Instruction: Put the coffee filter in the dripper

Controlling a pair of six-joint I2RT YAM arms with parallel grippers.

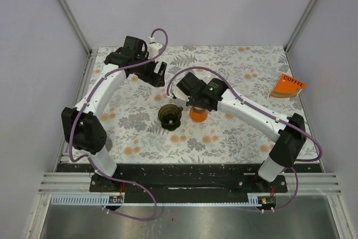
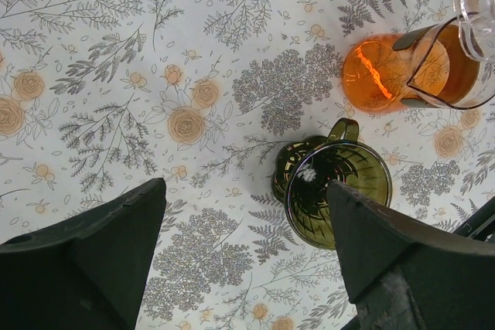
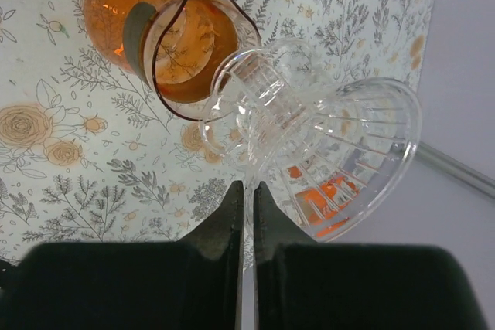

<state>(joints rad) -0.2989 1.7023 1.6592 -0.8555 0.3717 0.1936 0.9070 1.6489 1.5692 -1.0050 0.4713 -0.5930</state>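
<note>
I count two drippers: one dark green glass dripper (image 1: 169, 115), one clear ribbed glass dripper (image 3: 340, 152). One orange glass carafe (image 3: 186, 44). One orange wedge-shaped holder lettered COFFEE (image 1: 287, 87). Two arms: white left arm (image 1: 103, 90), white right arm (image 1: 251, 113).

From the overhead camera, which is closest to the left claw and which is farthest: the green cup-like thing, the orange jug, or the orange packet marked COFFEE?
Measured from the left gripper:
1. green dripper, mid-table, toward the arm bases.
2. orange carafe, just right of the first, under the right arm.
3. orange COFFEE packet, by the table's right edge.
</note>
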